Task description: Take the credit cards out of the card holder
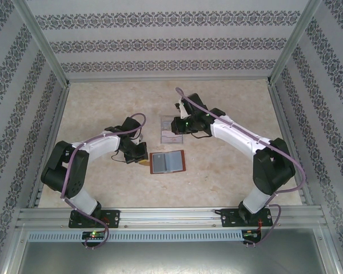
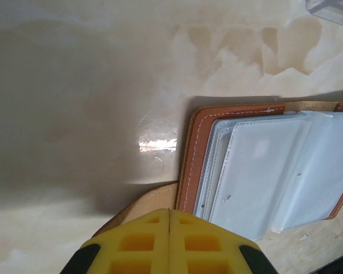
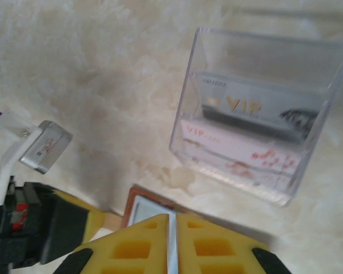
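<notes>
Marbled beige table [image 1: 103, 114], patterned walls round it. Card holder [image 1: 167, 162] lies open and flat mid-table, sleeves [image 2: 263, 171] up, likely so you can reach the pockets. Left claw [image 2: 170, 228] is pressed together at the strap tab [image 2: 140, 206], apparently anchoring the holder; pinching or pinning, you cannot tell. Two cards [image 3: 243, 105] sit in the clear tray [image 3: 186, 97] just beyond the holder, apparently the drop-off. Right claw [image 3: 171, 242] hovers by the tray, pads almost together, a thin pale line between them: card edge or gap, unclear.
</notes>
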Robot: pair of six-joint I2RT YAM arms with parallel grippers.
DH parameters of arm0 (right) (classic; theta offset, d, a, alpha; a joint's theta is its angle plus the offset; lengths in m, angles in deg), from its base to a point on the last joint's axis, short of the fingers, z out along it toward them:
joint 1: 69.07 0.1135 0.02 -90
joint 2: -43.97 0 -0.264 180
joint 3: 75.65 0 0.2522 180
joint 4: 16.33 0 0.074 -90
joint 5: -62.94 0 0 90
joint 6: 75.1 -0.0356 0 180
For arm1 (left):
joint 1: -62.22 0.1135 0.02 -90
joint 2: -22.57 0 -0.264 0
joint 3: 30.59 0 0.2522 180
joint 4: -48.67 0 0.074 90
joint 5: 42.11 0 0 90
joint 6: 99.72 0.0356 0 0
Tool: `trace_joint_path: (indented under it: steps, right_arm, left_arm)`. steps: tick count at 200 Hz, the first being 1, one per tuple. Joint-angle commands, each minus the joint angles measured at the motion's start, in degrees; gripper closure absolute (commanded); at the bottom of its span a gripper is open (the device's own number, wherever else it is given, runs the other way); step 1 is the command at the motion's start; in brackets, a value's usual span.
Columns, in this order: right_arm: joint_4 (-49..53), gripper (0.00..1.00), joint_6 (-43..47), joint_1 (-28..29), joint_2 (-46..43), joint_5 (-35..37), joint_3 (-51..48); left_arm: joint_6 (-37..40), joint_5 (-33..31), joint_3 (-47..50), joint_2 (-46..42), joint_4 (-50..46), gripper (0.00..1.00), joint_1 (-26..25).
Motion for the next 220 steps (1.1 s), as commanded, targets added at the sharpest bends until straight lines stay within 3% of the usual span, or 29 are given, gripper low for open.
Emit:
trace_joint_path:
  steps: [1, 96, 220]
  right_arm:
    - [-1.5, 0.87, -8.7, 1.6, -2.8, -4.7, -2.7]
    - [-4.0, 0.87, -16.1, 6.8, 1.9, -8.7, -7.5]
    - [-1.9, 0.82, -17.3, 11.9, 15.4, -10.7, -0.3]
  left_arm:
    - [1.2, 1.5, -0.8, 0.8, 1.3, 0.95, 0.7]
    - [1.4, 1.9, -0.1, 4.5, 2.3, 1.0, 0.7]
    - [1.1, 2.4, 2.1, 5.3, 3.7, 1.0, 0.7]
